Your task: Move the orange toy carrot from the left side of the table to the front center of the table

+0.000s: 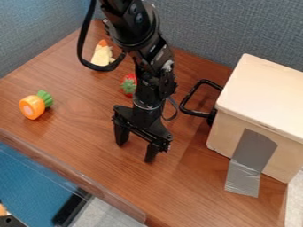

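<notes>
Our gripper (136,152) hangs over the wooden surface (83,137), fingers wide apart. We see a toy carrot (32,107) at left, a toy strawberry (128,85) beside the arm, a taped box (263,95) at right

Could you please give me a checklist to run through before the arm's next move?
1. End effector empty: ok.
2. Its fingers spread apart: ok.
3. Fingertips off the table: cannot tell.
4. Toy strawberry in full view: not ok, the arm partly covers it.
5. Toy carrot unobstructed from the camera: ok.
6. Gray tape running from the wooden box onto the table: ok.
</notes>
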{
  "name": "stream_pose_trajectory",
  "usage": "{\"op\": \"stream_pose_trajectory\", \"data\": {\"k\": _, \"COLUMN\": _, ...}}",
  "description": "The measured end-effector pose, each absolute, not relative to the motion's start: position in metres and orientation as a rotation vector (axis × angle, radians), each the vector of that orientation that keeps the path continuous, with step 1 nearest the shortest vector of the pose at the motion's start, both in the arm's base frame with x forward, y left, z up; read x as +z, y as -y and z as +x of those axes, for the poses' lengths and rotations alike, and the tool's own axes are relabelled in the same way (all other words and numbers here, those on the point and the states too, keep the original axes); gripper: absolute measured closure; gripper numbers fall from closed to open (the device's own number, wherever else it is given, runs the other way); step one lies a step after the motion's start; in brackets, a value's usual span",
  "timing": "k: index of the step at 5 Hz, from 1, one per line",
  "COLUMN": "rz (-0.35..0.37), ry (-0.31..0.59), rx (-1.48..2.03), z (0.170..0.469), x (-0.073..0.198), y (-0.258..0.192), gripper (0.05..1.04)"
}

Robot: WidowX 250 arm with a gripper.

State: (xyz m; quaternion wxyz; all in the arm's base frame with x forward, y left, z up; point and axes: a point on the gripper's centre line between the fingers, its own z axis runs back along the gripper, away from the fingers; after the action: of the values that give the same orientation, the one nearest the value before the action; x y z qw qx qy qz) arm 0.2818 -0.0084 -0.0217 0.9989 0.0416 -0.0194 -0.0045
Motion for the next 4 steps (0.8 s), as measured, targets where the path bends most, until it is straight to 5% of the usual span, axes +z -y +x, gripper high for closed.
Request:
{"op": "stream_pose_trajectory", "data": {"k": 1, "rz": 0.077, "ry": 0.027, "rx": -0.007, "z": 0.28, "x": -0.022, "y": 0.009, "gripper": 0.083}}
{"op": "stream_pose_trajectory", "data": {"k": 4, "rz": 0.047, "ry": 0.054, "rx": 0.238, "z": 0.256, "x": 0.054, "y": -0.111, "gripper": 0.083}}
